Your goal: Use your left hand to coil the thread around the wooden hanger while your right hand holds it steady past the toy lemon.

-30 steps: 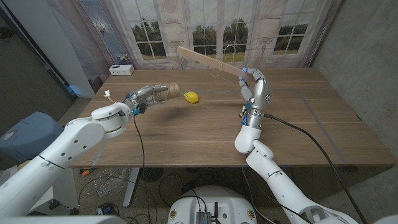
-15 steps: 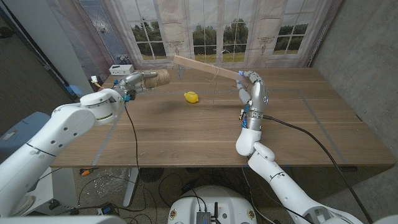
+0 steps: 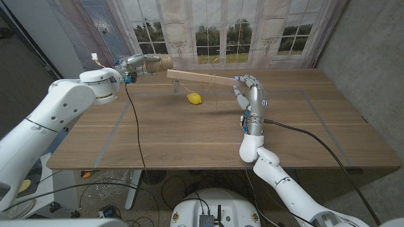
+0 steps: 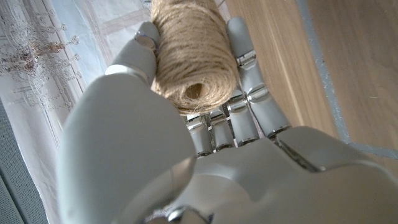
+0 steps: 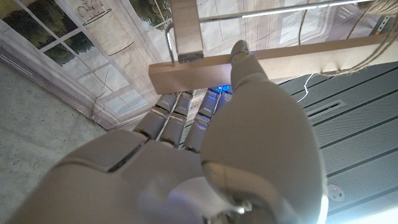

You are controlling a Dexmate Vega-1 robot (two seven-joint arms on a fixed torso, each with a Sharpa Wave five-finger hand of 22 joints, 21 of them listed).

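- Our right hand [image 3: 250, 94] grips one end of the wooden hanger [image 3: 201, 77], holding it in the air beyond the toy lemon [image 3: 194, 98].
- Our left hand [image 3: 140, 64] clasps the twine spool [image 4: 196, 59] just off the hanger's far end, probably to pay out thread for winding.

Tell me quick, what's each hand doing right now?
Left hand: holding the spool of twine.
Right hand: holding one end of the wooden hanger.
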